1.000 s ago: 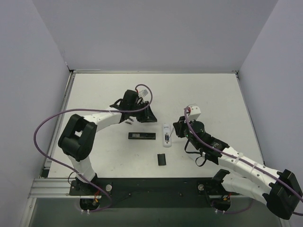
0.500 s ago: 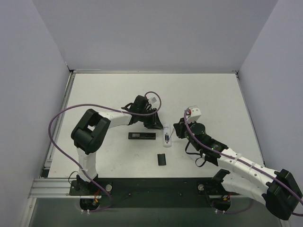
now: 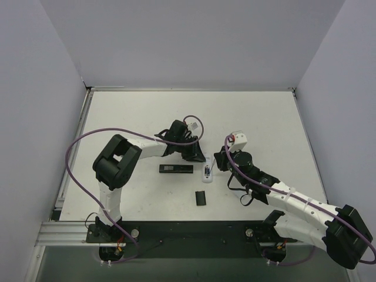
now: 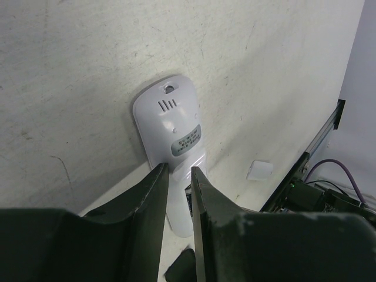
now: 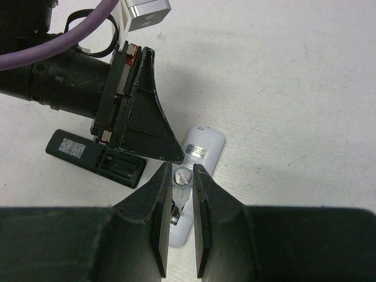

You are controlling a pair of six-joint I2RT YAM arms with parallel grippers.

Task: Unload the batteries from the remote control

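Mid-table the remote (image 3: 207, 167) lies open, a battery (image 5: 182, 177) apparently not yet out. Left claw (image 4: 179, 170) is slightly ajar and empty. Right claw (image 5: 182, 169) is nearly closed over it; I cannot tell if it grips.

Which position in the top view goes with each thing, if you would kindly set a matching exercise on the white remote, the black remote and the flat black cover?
Things:
1. white remote
2. black remote
3. flat black cover

Positions in the top view:
A. lowest of the three, apart from both remotes
B. lying crosswise, its long side running left to right
C. lying roughly top to bottom, right of the other remote

Pairs: 1-C, 2-B, 3-A
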